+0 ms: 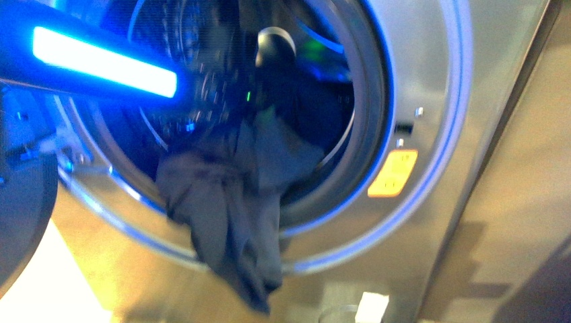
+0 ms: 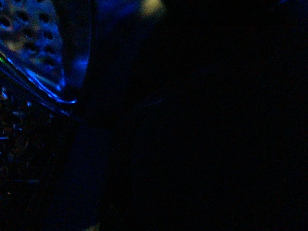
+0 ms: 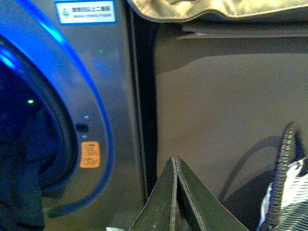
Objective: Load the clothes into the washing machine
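The silver-grey washing machine fills the front view, its round porthole open and lit blue. Blue-grey clothes hang out of the drum mouth over the lower rim; more dark fabric lies inside. My left arm reaches into the drum; its gripper is hidden in the dark. The left wrist view is nearly dark, showing only perforated drum wall. My right gripper is shut and empty, beside the machine, right of the orange sticker. Dark clothes show in the porthole.
A bright blue light bar crosses the upper left of the front view. The open door stands at the left. A beige padded cloth lies on top. A wall panel and a basket are right of the machine.
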Tool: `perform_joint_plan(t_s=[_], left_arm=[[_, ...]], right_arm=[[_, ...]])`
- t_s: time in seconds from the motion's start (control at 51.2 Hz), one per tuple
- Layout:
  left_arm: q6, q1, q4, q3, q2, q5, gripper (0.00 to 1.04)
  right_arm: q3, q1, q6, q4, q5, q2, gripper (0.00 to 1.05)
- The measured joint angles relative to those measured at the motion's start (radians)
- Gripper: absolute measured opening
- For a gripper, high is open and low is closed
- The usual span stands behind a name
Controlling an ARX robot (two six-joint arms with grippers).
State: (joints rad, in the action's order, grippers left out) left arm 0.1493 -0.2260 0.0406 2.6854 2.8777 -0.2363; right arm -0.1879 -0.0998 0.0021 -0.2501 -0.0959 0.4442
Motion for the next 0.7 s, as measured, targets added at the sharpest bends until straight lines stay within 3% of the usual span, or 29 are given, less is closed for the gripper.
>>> perform_joint_plan(t_s=[0.039, 0.176, 0.703], left_arm=[[-0.003, 0.001, -0.013, 0.019, 0.016, -0.001, 0.08], [-0.021, 0.009, -0.059, 0.092, 0.072, -0.009, 0.08], [-0.079, 0.019, 0.038, 0.198, 0.102, -0.087, 0.08]], right_arm=[[0.016, 0.039, 0.0, 0.0, 0.068, -0.016, 0.02], [0.05, 0.095, 0.0, 0.001, 0.089, -0.058, 0.02], [0.144, 0.098, 0.0, 0.071, 0.094, -0.221, 0.02]])
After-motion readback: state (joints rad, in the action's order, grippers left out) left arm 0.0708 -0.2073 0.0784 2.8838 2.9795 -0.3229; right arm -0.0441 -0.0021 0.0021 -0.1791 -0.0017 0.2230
